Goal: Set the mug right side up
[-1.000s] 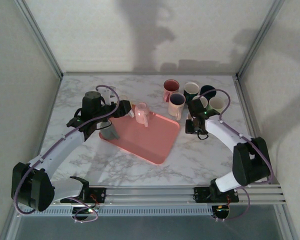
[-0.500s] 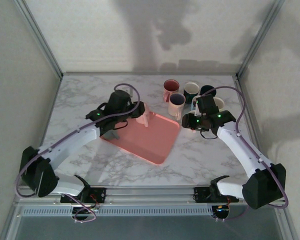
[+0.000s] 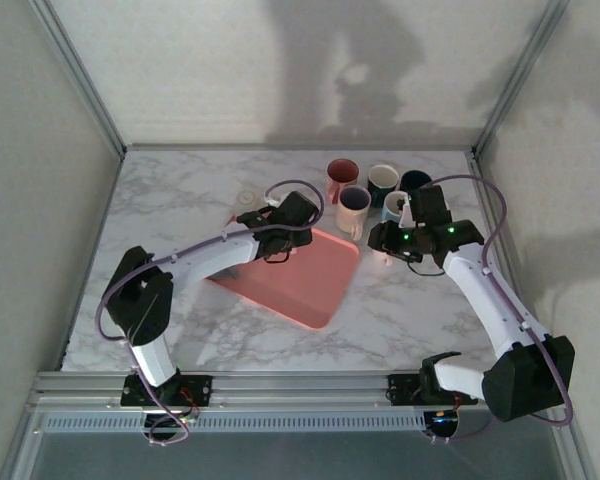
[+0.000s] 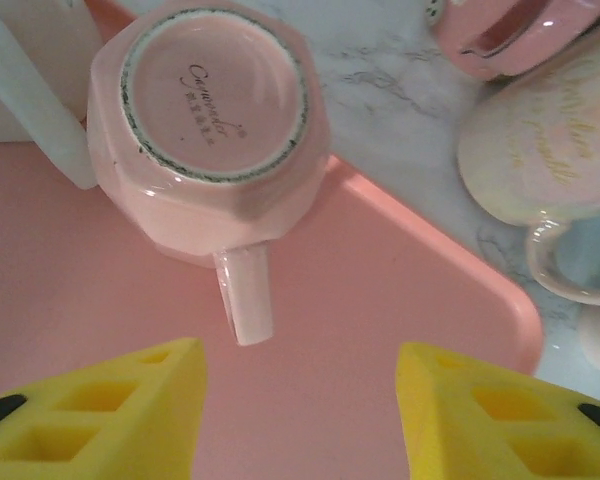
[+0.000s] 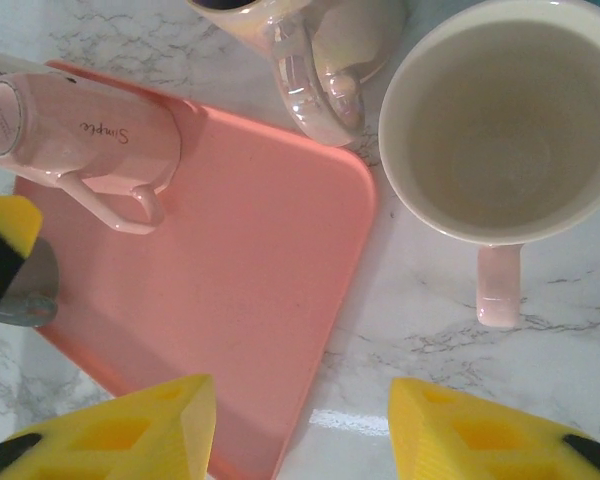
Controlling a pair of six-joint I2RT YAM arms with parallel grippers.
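Since the pink mug (image 4: 215, 120) stands rim-down on the pink tray (image 4: 400, 330), base ring up, near a corner of the tray, the step in hand reads as the approach for a grasp. Its handle points back toward the left gripper (image 4: 300, 400).

Doing it well, as I judge it:
- Take the faceted body across its sides rather than the thin handle. A handle-only pinch would likely let the mug swing.
- Spread the fingers wider if needed. Whether the present gap clears the body I cannot tell.
- Lift clear of the tray before rolling the wrist, so the rim does not drag.
- Mind the neighbours: a white piece (image 4: 25, 80) sits just beside the mug, and an iridescent mug (image 4: 550, 150) stands off the tray edge.
- Set it down on its base in bare tray space.

Jaws:
- Left: yellow pads (image 4: 130, 410) apart, roughly mid-spread, nothing between them, touching nothing. It hovers above the tray, short of the handle.
- Right gripper (image 5: 300, 420): pads likewise apart and empty, hanging over the marble table (image 5: 540, 350) between the tray edge and an upright cream mug (image 5: 500, 120).
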